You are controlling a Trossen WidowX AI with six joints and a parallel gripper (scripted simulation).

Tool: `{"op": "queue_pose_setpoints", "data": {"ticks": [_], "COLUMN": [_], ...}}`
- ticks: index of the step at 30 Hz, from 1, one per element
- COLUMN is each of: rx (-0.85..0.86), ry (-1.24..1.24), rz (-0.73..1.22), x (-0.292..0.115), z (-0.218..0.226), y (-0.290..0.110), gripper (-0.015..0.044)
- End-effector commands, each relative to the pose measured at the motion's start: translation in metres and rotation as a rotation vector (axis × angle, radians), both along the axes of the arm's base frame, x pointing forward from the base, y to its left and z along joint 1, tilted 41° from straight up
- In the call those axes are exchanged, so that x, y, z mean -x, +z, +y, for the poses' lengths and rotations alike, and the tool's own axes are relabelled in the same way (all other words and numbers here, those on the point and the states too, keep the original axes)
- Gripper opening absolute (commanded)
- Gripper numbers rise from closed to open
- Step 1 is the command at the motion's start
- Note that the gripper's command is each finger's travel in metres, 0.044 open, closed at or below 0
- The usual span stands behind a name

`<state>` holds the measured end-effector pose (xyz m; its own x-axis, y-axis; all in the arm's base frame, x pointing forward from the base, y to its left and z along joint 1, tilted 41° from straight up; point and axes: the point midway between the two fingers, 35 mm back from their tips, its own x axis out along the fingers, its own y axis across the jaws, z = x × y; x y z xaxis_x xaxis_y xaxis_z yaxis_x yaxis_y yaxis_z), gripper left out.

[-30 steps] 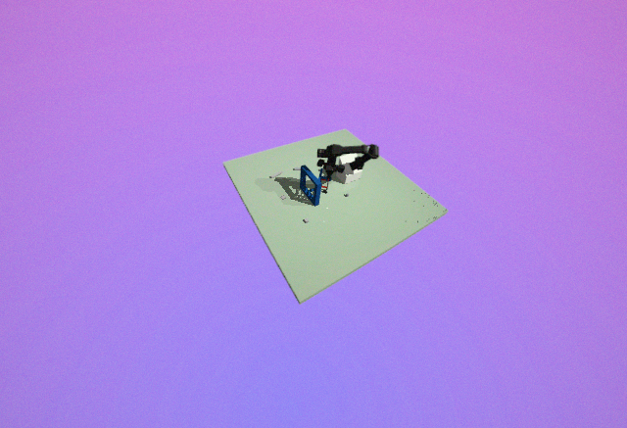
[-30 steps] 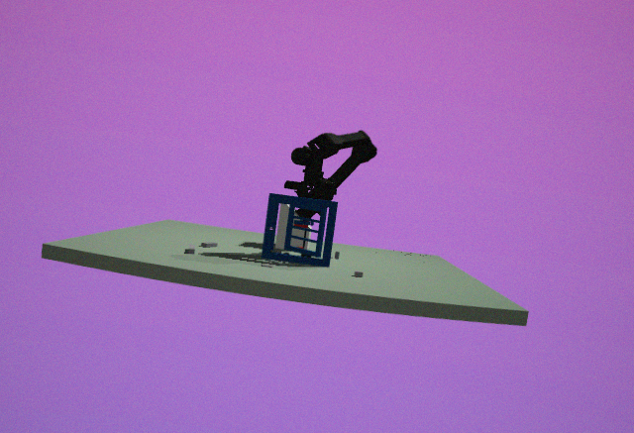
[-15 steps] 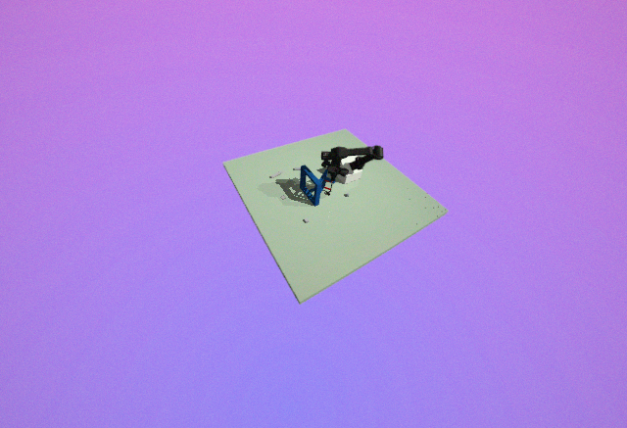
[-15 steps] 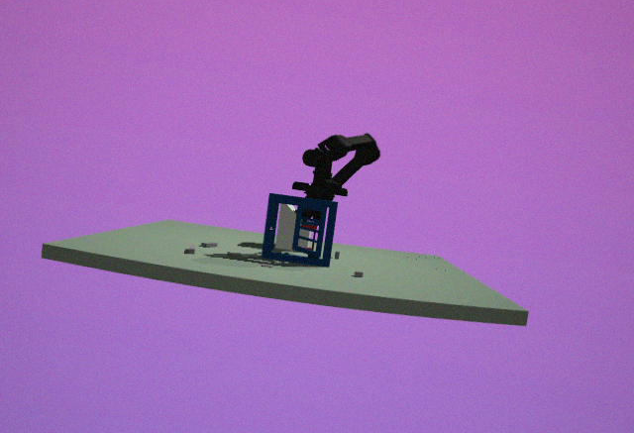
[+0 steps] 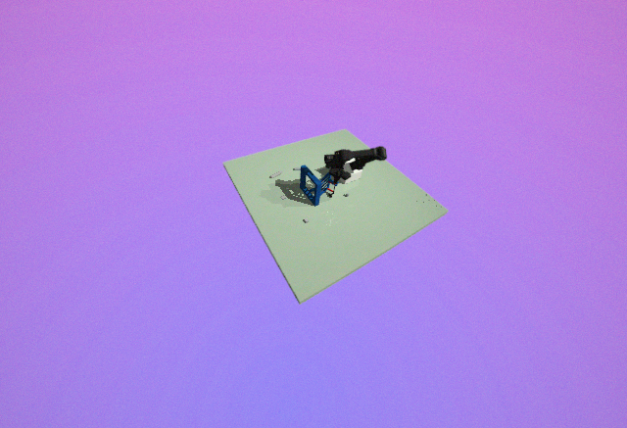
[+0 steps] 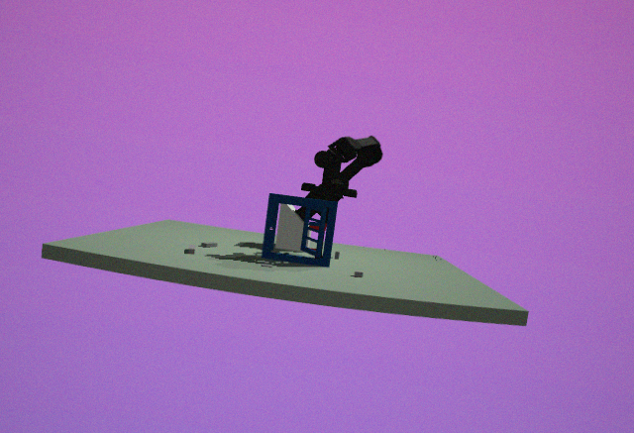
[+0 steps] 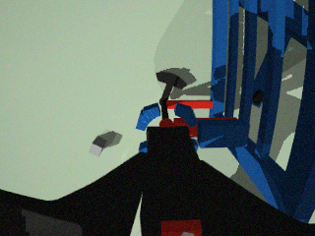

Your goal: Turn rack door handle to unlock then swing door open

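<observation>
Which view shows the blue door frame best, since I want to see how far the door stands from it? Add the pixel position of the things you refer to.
The exterior view: the whole blue frame [image 5: 316, 197] [image 6: 266, 225] faces it, with the door [image 6: 304, 236] swung inward behind. The top view shows the frame obliquely, small; the wrist view catches only cropped blue bars.

Small grey blocks [image 5: 305, 220] [image 6: 358, 274] [image 7: 97, 147] lying about.

Place type: cannot tell; no room shown, neither home, kitchen, lab nor shop recognisable. 1 pale green worktop [image 5: 354, 231] [image 6: 409, 279], slab-like, against plain pink-to-violet backdrop. On it, 1 blue frame [image 5: 317, 199] [image 6: 266, 228] with barred door [image 6: 321, 234] and 1 black robot arm [image 5: 361, 155] [image 6: 331, 169]: robot test setup at most, room itself unidentifiable.
</observation>
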<state>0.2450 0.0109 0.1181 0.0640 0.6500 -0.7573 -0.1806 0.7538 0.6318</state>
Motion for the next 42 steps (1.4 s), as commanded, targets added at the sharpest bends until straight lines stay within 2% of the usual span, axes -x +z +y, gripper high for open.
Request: {"op": "queue_pose_setpoints", "data": {"ticks": [1, 26, 39, 42], "rx": [-0.011, -0.034, -0.035, -0.035], "ry": [-0.046, -0.29, -0.297, -0.297], "rz": [0.035, 0.245, 0.251, 0.251], "x": [-0.001, -0.01, -0.011, -0.011], "z": [0.006, 0.04, 0.041, 0.041], "y": [0.005, 0.036, 0.037, 0.037], "gripper": [0.0013, 0.0013, 0.0013, 0.0091]}}
